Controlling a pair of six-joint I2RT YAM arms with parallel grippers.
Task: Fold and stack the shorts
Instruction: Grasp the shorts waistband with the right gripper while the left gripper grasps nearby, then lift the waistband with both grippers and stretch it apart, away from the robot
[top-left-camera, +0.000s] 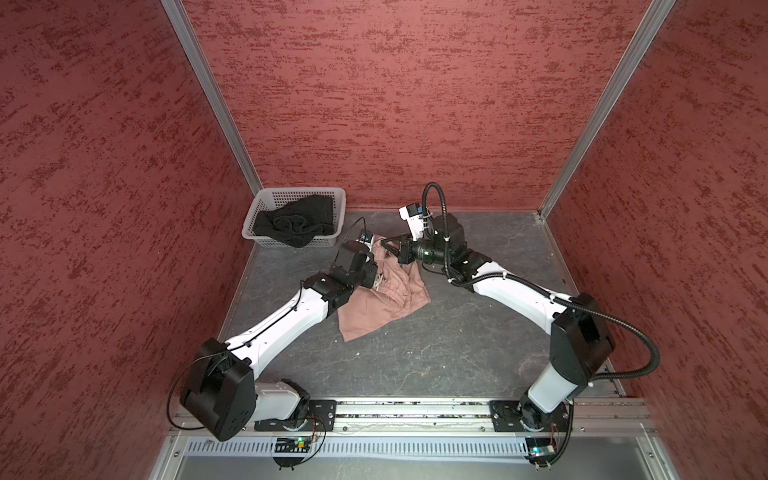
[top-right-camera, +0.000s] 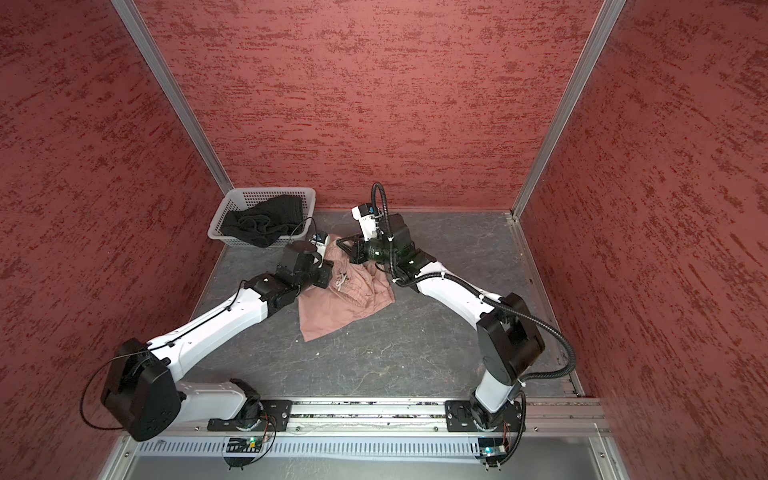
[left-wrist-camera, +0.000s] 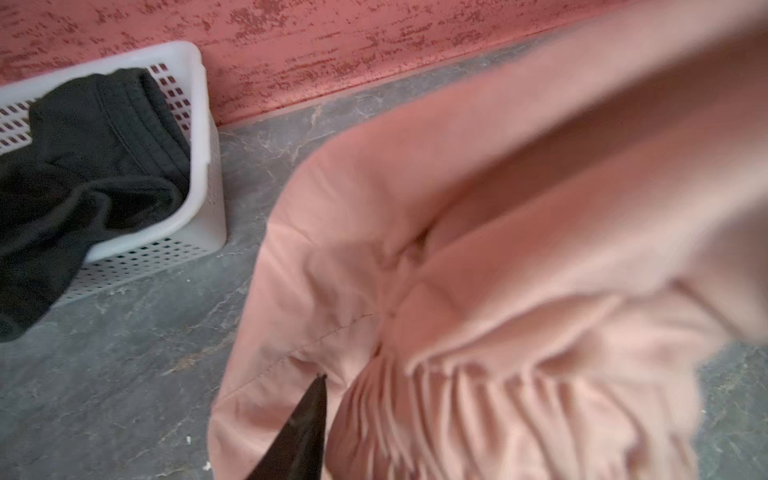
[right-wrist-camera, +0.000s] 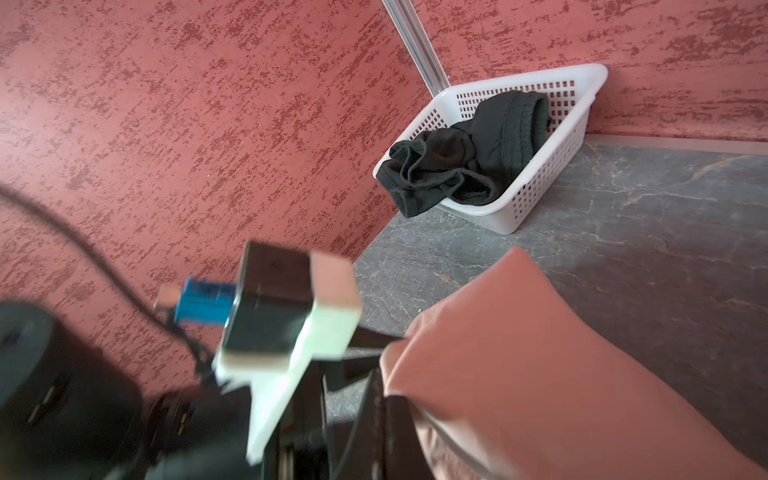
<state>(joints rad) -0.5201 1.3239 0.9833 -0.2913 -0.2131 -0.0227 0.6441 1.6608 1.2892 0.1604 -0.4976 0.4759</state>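
The pink shorts (top-left-camera: 384, 299) run lengthwise away from the basket (top-left-camera: 303, 190); the right gripper (top-left-camera: 387, 243) pinches their basket-side corner, while the left gripper (top-left-camera: 373, 276) (partly open) sits at the waistband.

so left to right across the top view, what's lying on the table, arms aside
white basket with the black shorts inside it → pink shorts

text: none legible | labels, brands: none legible | numbers, signs: none legible in any view
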